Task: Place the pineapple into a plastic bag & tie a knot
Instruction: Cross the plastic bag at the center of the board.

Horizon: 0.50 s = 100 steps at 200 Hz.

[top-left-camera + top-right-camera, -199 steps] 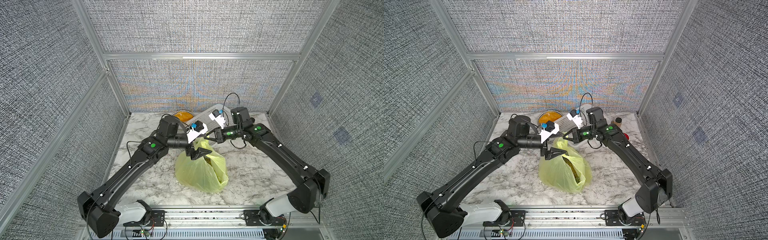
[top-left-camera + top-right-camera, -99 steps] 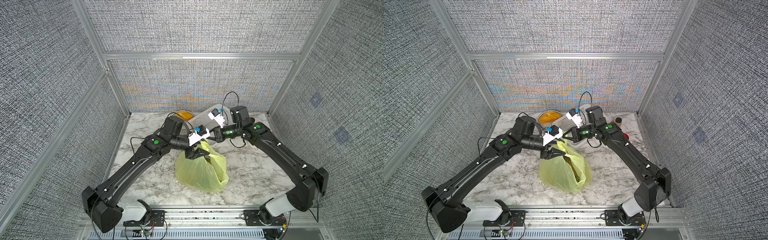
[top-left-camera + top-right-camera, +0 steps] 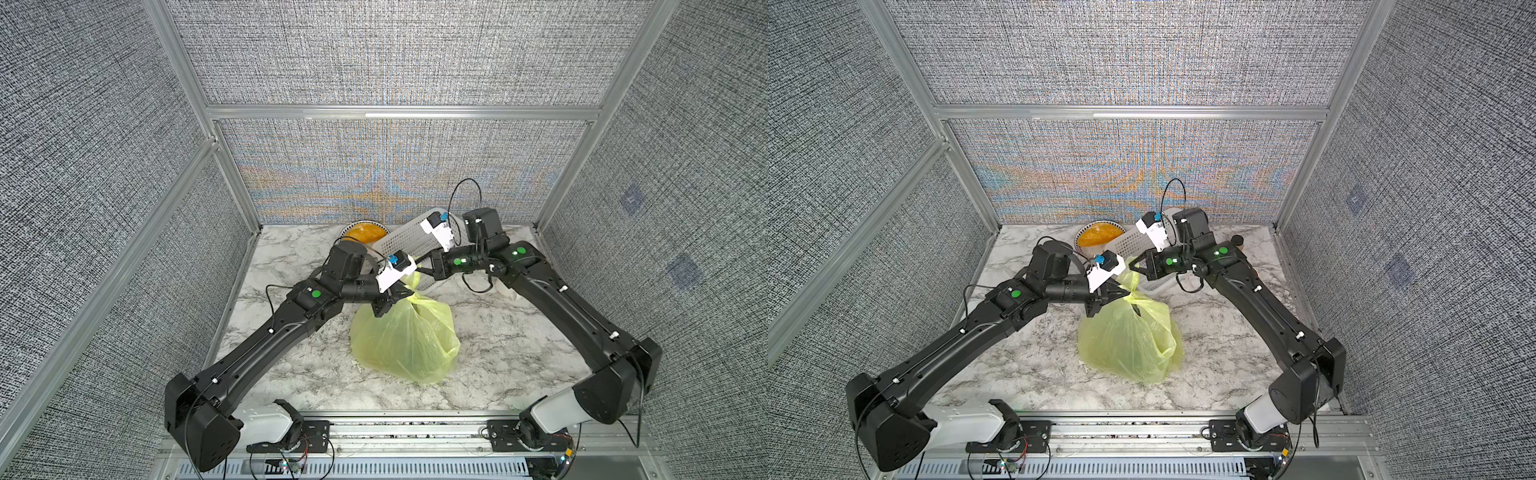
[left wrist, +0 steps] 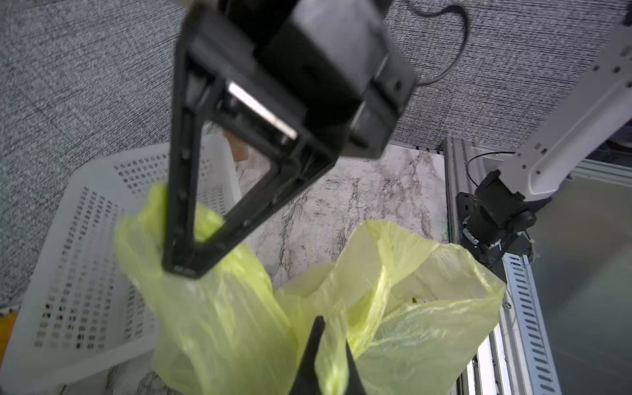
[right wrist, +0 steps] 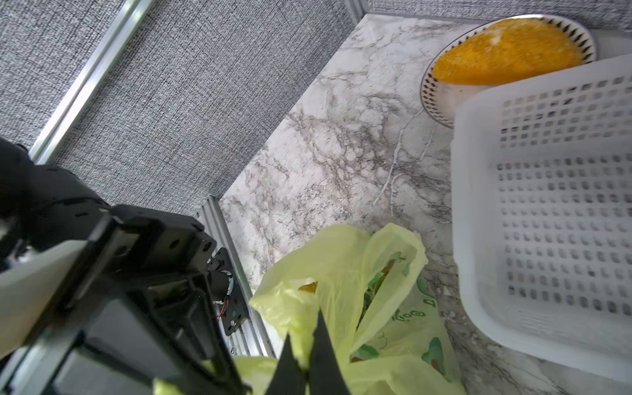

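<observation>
1. We are looking at the plastic bag [image 3: 407, 336], yellow-green and see-through. It is sitting near the middle of the marble table [image 3: 519, 353], bulging low and narrowing to a gathered top.
2. In the right wrist view we are seeing green leaves through the bag's mouth. They look like the pineapple [image 5: 374, 290] lying inside the bag.
3. The left gripper [image 3: 405, 296] is reaching in from 8 o'clock and meeting the gathered top on its 9 o'clock side. Its jaws are pressing together on a fold of the bag, and in the left wrist view the plastic is showing pinched between its fingers [image 4: 309, 362].
4. The right gripper [image 3: 419, 271] is hanging at 12 o'clock of the gathered top, with its arm coming in from 4 o'clock. Its jaws are pinching a handle strip [image 3: 1135, 284] that is running up from the gathered top.
5. The two grippers are sitting near each other but apart, with the strip stretching between them.
6. A white basket [image 3: 405, 243] full of small holes is standing tilted at 12 o'clock of the bag, its lower edge just beside the plastic.
7. A bowl [image 3: 362, 233] with an orange filling is sitting at 11 o'clock by the back wall, partly behind the basket.
</observation>
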Each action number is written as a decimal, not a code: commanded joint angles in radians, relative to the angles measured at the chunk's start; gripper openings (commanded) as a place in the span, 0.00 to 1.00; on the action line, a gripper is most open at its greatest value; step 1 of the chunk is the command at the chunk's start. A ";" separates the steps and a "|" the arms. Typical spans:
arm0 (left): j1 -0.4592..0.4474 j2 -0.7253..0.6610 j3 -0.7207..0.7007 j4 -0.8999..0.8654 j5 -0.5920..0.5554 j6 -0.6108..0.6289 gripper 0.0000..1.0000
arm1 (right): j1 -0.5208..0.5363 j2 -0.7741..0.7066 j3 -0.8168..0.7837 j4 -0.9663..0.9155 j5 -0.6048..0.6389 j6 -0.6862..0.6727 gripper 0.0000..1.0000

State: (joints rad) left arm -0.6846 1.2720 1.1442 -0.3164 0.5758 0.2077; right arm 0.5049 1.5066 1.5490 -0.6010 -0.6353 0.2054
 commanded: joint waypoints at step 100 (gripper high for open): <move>0.002 -0.044 -0.217 0.390 -0.123 -0.353 0.00 | 0.177 -0.302 -0.271 0.114 0.054 -0.423 0.00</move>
State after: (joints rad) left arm -0.6846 1.2213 0.9283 0.0219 0.4625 -0.1135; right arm 0.6422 1.2385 1.3308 -0.5514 -0.5655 -0.0460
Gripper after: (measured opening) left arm 0.048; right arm 0.050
